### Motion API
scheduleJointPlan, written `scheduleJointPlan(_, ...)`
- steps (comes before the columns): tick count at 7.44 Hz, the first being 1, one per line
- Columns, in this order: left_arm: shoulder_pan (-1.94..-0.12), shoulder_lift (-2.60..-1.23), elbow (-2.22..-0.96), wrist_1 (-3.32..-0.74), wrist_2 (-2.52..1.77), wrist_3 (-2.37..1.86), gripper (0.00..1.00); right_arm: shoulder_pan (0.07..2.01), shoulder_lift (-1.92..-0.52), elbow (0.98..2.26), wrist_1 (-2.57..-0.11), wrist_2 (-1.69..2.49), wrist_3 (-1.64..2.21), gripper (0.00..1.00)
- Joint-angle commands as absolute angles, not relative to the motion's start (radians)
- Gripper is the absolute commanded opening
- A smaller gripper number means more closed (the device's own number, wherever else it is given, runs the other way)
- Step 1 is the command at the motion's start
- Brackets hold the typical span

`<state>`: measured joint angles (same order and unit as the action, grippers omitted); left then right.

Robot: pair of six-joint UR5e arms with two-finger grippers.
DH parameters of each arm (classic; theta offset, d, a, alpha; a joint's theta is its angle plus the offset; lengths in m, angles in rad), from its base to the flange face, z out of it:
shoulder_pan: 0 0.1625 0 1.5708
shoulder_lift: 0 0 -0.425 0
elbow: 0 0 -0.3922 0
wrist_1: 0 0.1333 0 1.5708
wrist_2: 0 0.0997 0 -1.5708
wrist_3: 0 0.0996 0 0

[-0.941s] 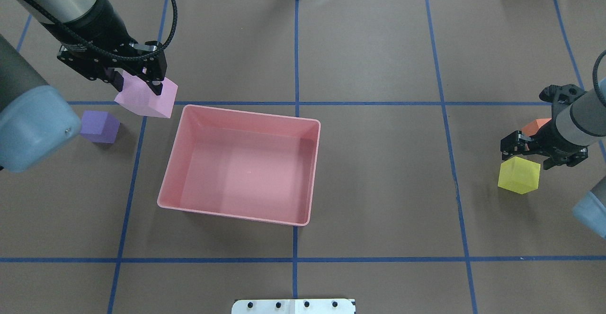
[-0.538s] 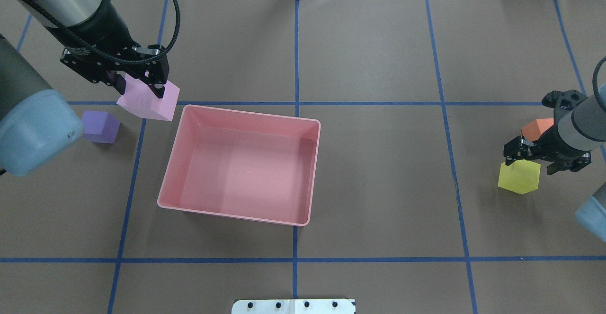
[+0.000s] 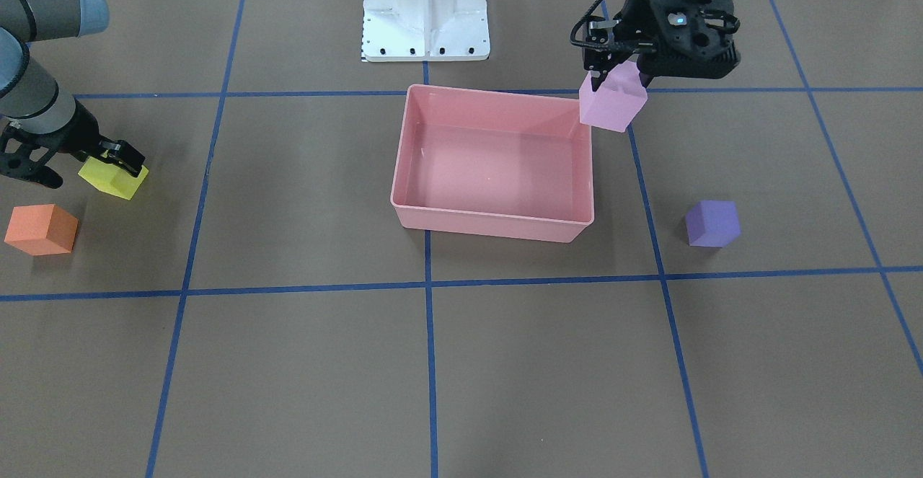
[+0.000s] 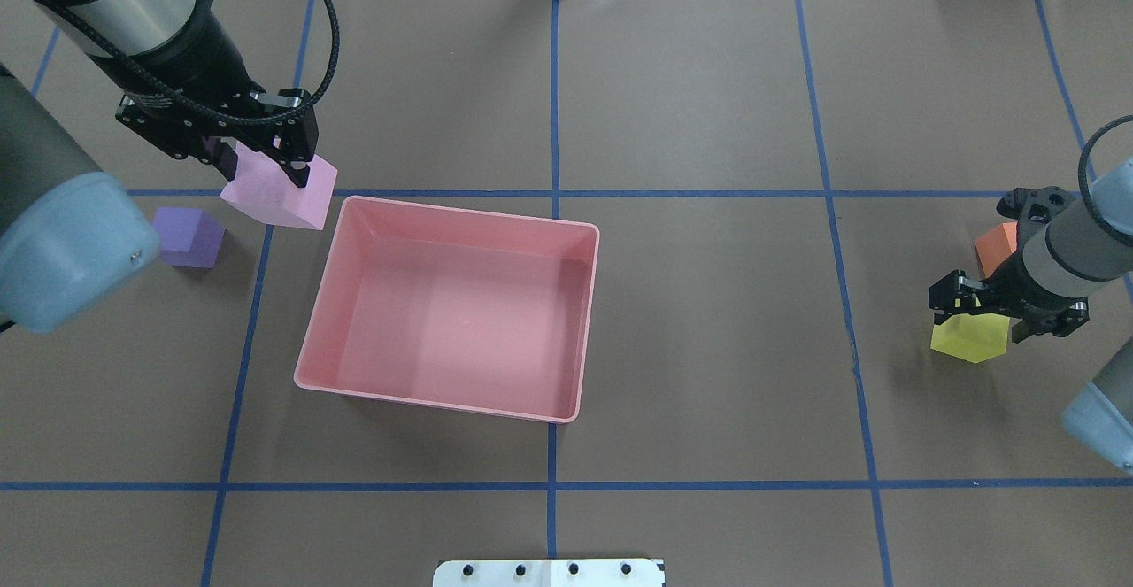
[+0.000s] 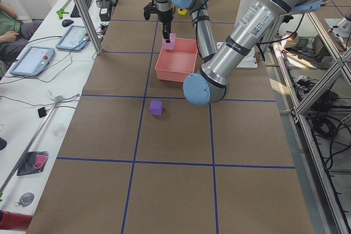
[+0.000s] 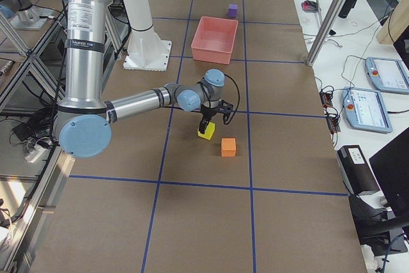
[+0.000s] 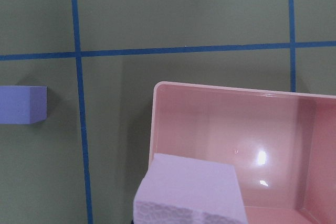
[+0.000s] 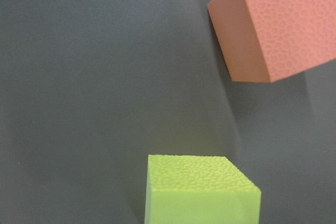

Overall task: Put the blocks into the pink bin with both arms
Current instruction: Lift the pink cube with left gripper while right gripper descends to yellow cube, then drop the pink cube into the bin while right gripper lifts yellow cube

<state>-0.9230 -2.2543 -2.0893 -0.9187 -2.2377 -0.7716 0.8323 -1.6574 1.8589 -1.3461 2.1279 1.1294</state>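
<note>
The left gripper (image 4: 263, 166) is recorded clamped on the light pink-lilac block (image 4: 279, 197), one finger on each of two opposite faces. The block is held clear of the table at the left side of the pink bin (image 4: 451, 312). In the left wrist view its outline overlaps the left side of the bin's rim. Nothing lies inside the bin. The purple block (image 4: 188, 237) rests on the brown table cover (image 4: 708, 348), near the bin's left wall but apart from it, just past a blue tape line (image 4: 239, 366). On the robot's right, well apart from the bin, the right gripper (image 4: 978, 314) is seen spread, its fingers straddling the top of the yellow block (image 4: 969, 341). In the front-facing view one finger lies at the block's edge while the other stands off from it. Contact cannot be confirmed, and the block sits on the cover. The orange block (image 4: 996, 246) rests just beside the yellow one without touching it, partly hidden by the right arm in the overhead view. The white pedestal base (image 3: 425, 9) is noted at the table edge, nearest the bin.
</note>
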Motion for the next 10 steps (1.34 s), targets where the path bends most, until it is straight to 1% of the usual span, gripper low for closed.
scheduleJointPlan(1, -0.922, -2.258, -2.089, -0.919, -2.237, -0.772, 0.11, 0.83, -1.657, 1.848, -1.347, 2.123, 1.131, 0.84)
scheduleJointPlan(2, -0.922, -2.26, -2.089, -0.919, -2.237, -0.772, 0.11, 0.83, -1.655, 1.844, -1.347, 2.122, 1.131, 0.58)
scheduleJointPlan(3, -0.919, -2.261, -2.089, -0.917, -2.238, -0.773, 0.11, 0.831, -1.652, 1.845, -1.347, 2.12, 1.131, 0.28)
scheduleJointPlan(4, -0.896, -2.261, -2.089, -0.922, -2.238, -0.805, 0.11, 0.831, -1.646, 1.85, -1.347, 2.118, 1.131, 0.04)
scheduleJointPlan(5, -0.852, -2.281, -2.088, -0.925, -2.237, -0.854, 0.11, 0.851, -1.641, 1.871, -1.347, 2.129, 1.129, 0.0)
scheduleJointPlan(7, -0.8, -2.363, -2.031, -0.927, -2.234, -0.941, 0.11, 0.919, -1.638, 1.931, -1.348, 2.155, 1.126, 0.0)
scheduleJointPlan(8, -0.743, -2.378, -2.023, -0.94, -2.179, -0.989, 0.11, 0.939, -1.637, 1.948, -1.348, 2.183, 1.127, 0.0)
scheduleJointPlan(9, -0.692, -2.379, -1.991, -1.0, -2.137, -1.041, 0.14, 0.959, -1.628, 1.965, -1.347, 2.201, 1.126, 0.0)
scheduleJointPlan(10, -0.643, -2.379, -1.93, -1.096, -2.094, -1.113, 0.23, 0.968, -1.612, 1.977, -1.347, 2.207, 1.126, 0.0)
